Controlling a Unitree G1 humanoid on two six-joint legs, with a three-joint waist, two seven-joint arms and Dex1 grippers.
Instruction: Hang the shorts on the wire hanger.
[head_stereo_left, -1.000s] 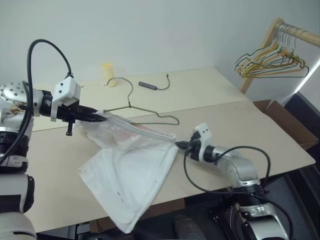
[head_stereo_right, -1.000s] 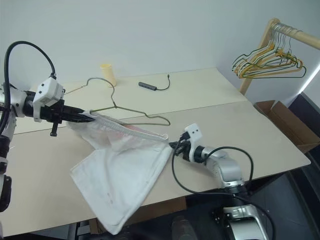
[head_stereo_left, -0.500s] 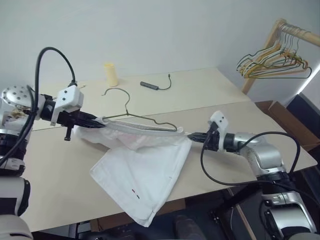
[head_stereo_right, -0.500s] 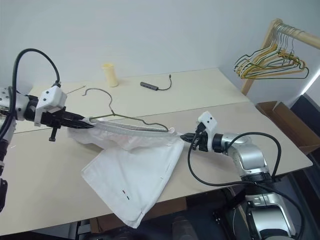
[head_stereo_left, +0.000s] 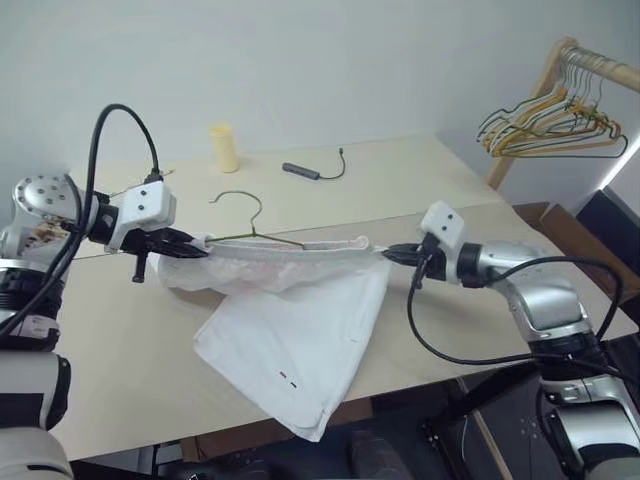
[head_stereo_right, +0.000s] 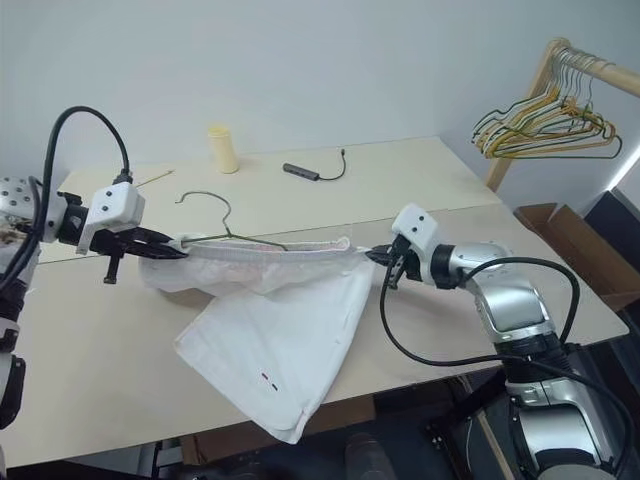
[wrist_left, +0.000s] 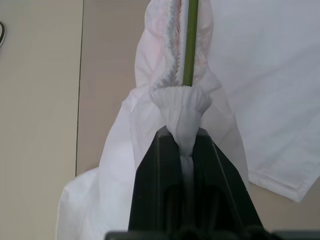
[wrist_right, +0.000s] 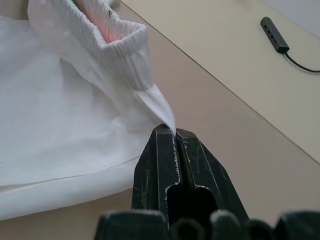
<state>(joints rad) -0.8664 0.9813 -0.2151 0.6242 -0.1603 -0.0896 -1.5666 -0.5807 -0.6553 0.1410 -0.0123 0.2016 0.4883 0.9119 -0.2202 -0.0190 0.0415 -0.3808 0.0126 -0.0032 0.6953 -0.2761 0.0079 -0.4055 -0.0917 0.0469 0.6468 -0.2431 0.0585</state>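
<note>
Compared with one second ago, the right gripper (head_stereo_left: 385, 253) has risen from the table surface, and the waistband of the shorts (head_stereo_left: 300, 320), which then sagged between the two grippers, is now drawn into a nearly straight, level line. The wire hanger (head_stereo_left: 245, 222), previously with its right end still outside behind the cloth, now has its lower wire inside the waistband, with its hook standing clear above. The left gripper (head_stereo_left: 197, 247) is closed on a gathered bunch of the waistband at one end; in the left wrist view the green wire runs out of the cloth just beyond the fingertips (wrist_left: 165, 137). The right gripper is fully closed on a thin corner of cloth at the opposite end. The legs of the shorts trail down onto the table (head_stereo_left: 120, 350), and their lowest corner overhangs the near table edge. Behind the hanger the table surface is open, up to a yellow cup (head_stereo_left: 224, 148) and a dark adapter with cable (head_stereo_left: 300, 170) near the far edge. A rack of hangers (head_stereo_left: 555, 115) stands well apart beyond the right side of the table.
</note>
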